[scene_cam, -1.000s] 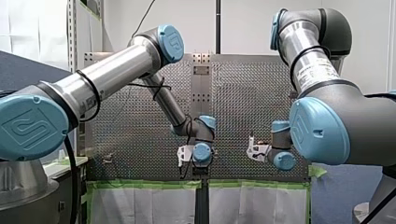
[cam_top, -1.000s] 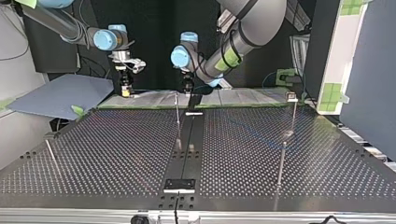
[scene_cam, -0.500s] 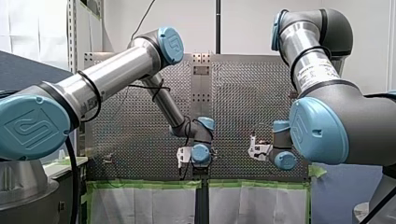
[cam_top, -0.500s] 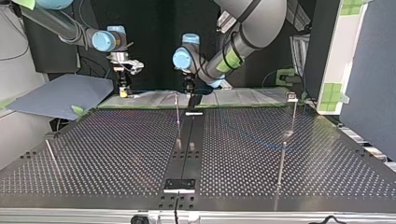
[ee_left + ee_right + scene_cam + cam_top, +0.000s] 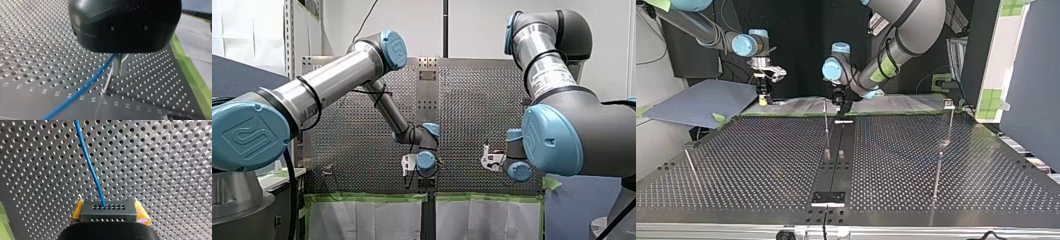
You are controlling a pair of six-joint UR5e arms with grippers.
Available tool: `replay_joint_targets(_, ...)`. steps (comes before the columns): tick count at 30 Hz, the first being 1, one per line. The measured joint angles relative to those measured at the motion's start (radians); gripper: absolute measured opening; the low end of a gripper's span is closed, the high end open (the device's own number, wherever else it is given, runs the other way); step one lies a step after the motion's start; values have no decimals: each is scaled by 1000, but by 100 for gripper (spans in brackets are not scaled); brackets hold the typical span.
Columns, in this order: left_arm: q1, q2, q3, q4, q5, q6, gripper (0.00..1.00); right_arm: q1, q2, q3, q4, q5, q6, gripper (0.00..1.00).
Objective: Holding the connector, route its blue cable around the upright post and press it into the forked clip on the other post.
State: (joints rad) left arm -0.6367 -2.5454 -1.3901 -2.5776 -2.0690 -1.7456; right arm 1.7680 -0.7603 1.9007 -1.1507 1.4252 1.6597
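Observation:
In the right wrist view my right gripper [image 5: 109, 211] is shut on the black connector [image 5: 117, 214], yellow pads on both sides. The blue cable [image 5: 90, 167] leaves the connector and runs ahead over the perforated plate. In the left wrist view my left gripper [image 5: 120, 71] has its metal fingers shut on the blue cable [image 5: 82, 88], just above a thin upright post [image 5: 108, 83]. In the top view my right gripper [image 5: 763, 97] hangs at the far left edge of the plate and my left gripper [image 5: 841, 102] hangs near the middle post [image 5: 826, 125].
A post topped with a small clip [image 5: 949, 104] stands at the top view's right, with another thin post [image 5: 937, 175] nearer the camera and one more [image 5: 691, 165] at the left. A black rail [image 5: 836, 155] runs down the plate's middle. Green tape [image 5: 372, 197] edges the table.
In the top view my right gripper has drifted left and a little down with the connector. My left gripper has shifted slightly right, still shut.

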Motion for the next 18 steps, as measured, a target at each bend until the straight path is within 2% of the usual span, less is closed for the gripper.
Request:
replay_joint_targets(6,12,0,17,-20,7,0,2,-5,0,-2,1,24,-3,0)
replay_joint_targets(18,30,0,29,-33,15,0,2,-7,0,-11,-3,48,-1,0)
